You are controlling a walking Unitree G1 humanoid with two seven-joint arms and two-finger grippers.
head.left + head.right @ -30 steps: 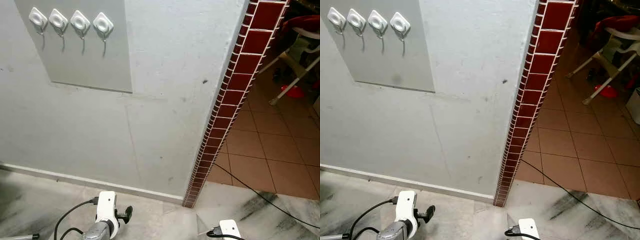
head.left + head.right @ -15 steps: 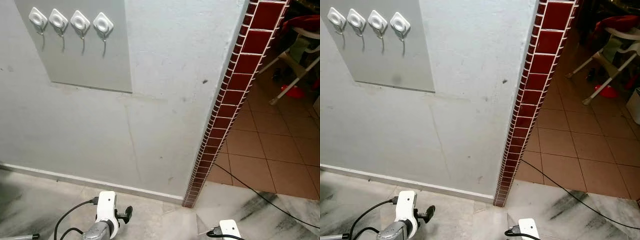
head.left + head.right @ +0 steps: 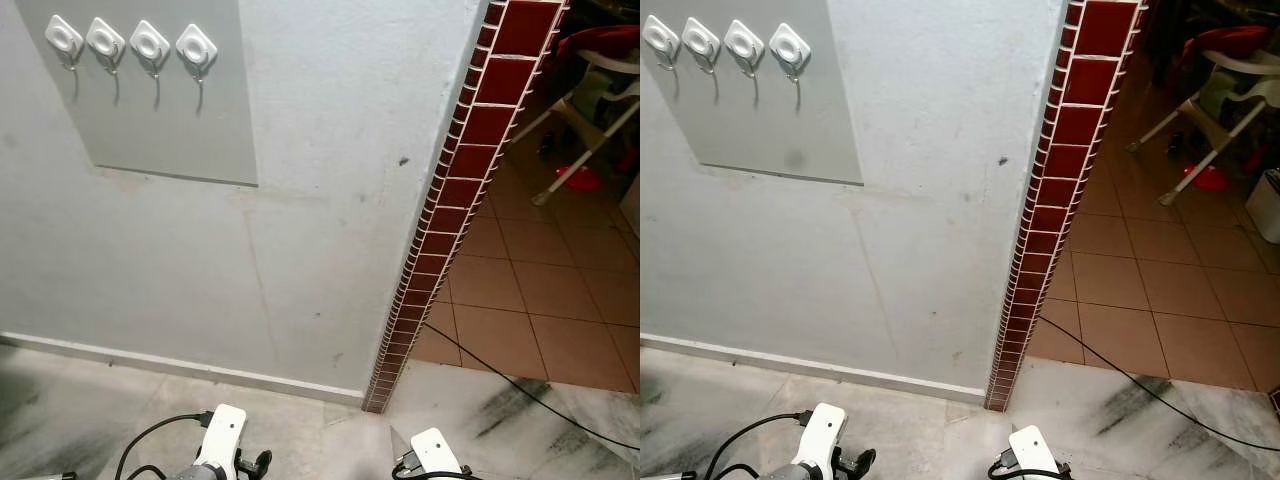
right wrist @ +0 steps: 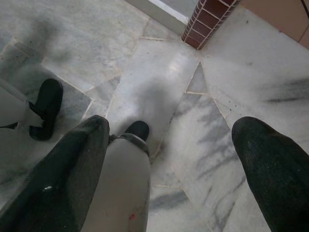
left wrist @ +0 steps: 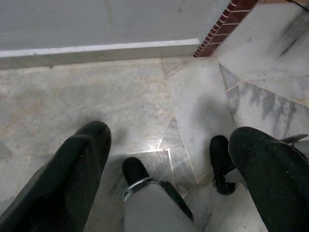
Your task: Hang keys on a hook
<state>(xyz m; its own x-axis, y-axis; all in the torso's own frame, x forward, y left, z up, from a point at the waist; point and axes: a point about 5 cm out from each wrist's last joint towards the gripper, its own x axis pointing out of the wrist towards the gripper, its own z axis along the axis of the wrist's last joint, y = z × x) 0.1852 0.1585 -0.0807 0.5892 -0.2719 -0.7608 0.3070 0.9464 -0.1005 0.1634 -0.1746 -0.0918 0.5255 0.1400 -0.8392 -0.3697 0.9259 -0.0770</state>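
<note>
Facing four hooks [image 3: 126,44] on wall [image 3: 330,150]

Legible text, labels, brands, numbers, signs — none; wall, hooks, tiles and floor carry no readable marking.

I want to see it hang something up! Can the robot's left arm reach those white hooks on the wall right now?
Probably not yet. The hooks sit high on the wall, while the left gripper hangs low over the floor, jaws open and empty. Nothing blocks the way.
</note>
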